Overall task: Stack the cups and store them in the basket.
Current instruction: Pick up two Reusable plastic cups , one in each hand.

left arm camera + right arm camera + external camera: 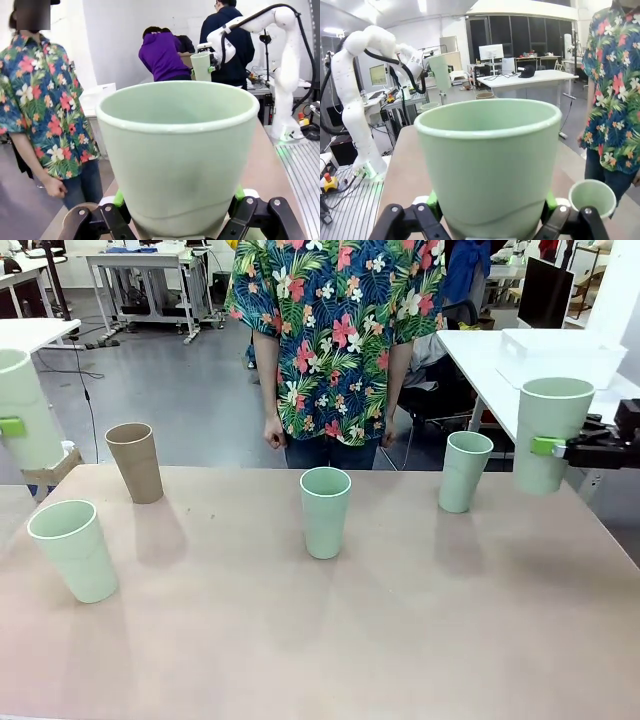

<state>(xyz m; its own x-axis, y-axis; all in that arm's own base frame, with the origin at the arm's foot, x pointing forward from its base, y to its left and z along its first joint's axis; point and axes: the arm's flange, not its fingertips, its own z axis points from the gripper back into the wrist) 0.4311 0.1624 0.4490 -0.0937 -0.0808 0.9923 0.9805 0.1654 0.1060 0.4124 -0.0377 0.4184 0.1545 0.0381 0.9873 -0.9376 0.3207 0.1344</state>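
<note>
My left gripper (14,426) is shut on a mint cup (22,405), held upright above the table's far left edge; in the left wrist view that cup (177,150) sits between my green pads (118,199). My right gripper (548,446) is shut on another mint cup (548,435), held upright off the table's right edge, and its wrist view shows this cup (487,160) close up. On the table stand a brown cup (135,462) and three mint cups, at front left (74,549), centre (325,511) and right (465,471). The white basket (560,358) sits on a white table behind the right cup.
A person in a flowered shirt (335,330) stands at the far edge of the table, hands down at the sides. The pinkish tabletop (330,640) has free room in front of the cups. Desks and other people show in the background.
</note>
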